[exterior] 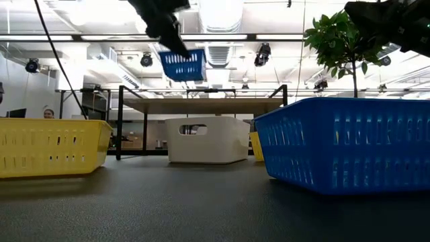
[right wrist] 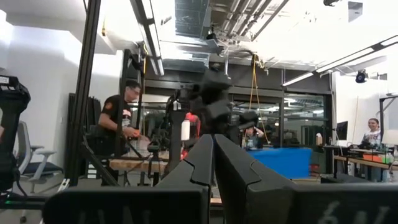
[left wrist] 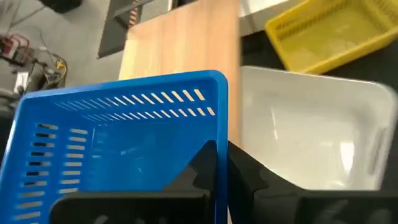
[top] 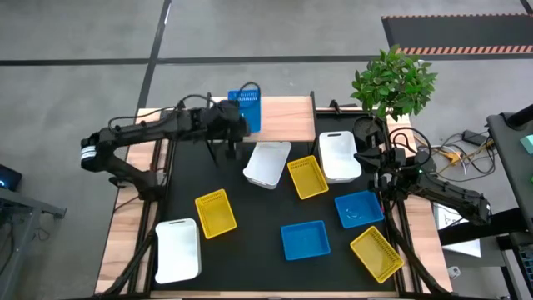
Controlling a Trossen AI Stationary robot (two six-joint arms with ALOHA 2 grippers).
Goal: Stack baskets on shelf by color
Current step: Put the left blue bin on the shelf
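Note:
A blue basket (top: pixel 246 107) hangs high over the left part of the shelf (top: pixel 287 117), whose light wooden top stands at the table's far edge. My left gripper (top: pixel 236 125) is shut on it. The low view shows this basket (exterior: pixel 183 65) well above the shelf top (exterior: pixel 201 105). Other baskets rest on their bottoms on the black table: white ones (top: pixel 268 163) (top: pixel 339 156) (top: pixel 178 250), yellow ones (top: pixel 306 177) (top: pixel 216 212) (top: pixel 377 253), blue ones (top: pixel 359 208) (top: pixel 305 240). My right gripper (right wrist: pixel 213 155) is shut and holds nothing at the table's right edge. My left gripper pinches one side wall of the blue basket (left wrist: pixel 222 134), one finger (left wrist: pixel 202 165) inside the basket and the other outside. The fingers slant down from the table's left side. The basket is lifted clear of shelf and table, its open side up.
A potted plant (top: pixel 393 82) stands at the far right corner beside the shelf. The white basket (left wrist: pixel 311 143) lies just near of the shelf, below the held one. People and desks show in the room beyond the table.

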